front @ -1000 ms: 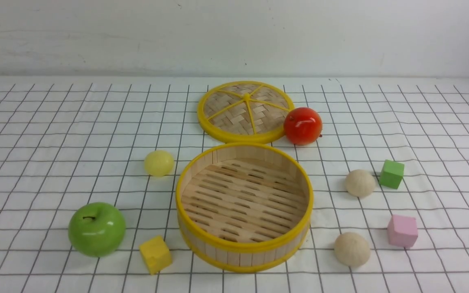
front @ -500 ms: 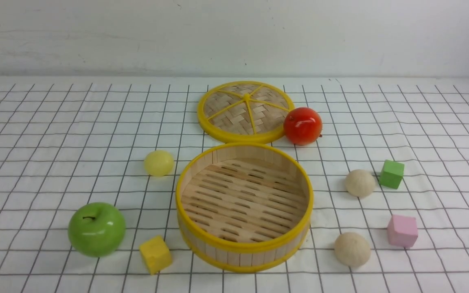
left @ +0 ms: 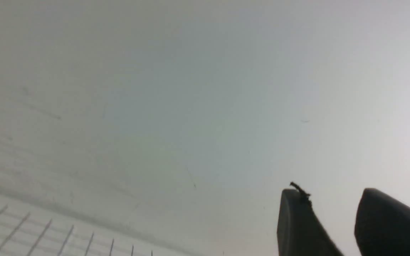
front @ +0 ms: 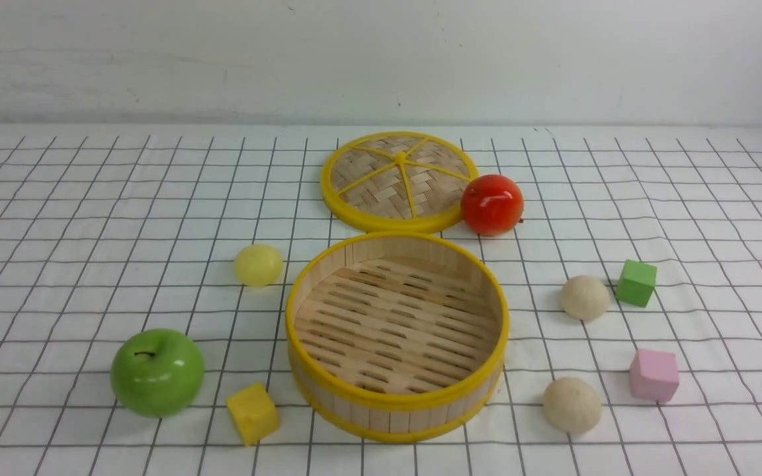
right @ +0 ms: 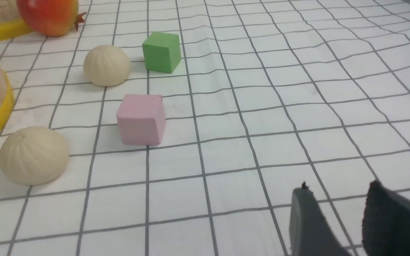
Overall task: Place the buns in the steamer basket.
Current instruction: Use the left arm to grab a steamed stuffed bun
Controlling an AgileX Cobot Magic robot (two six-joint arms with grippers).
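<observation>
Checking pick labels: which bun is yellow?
The pale yellow bun, left of the steamer basket; the other two are beige, both right of it.

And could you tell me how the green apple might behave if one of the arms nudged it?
The green apple would probably roll, since its sides are rounded. Its glossy skin suggests it could be a bit slippery. It may wobble unevenly rather than run straight, as its shape looks wider than tall.

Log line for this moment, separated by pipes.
basket: empty | buns: yellow, two beige, all on table | left pincer: open, holds nothing | right pincer: open, holds nothing
</observation>
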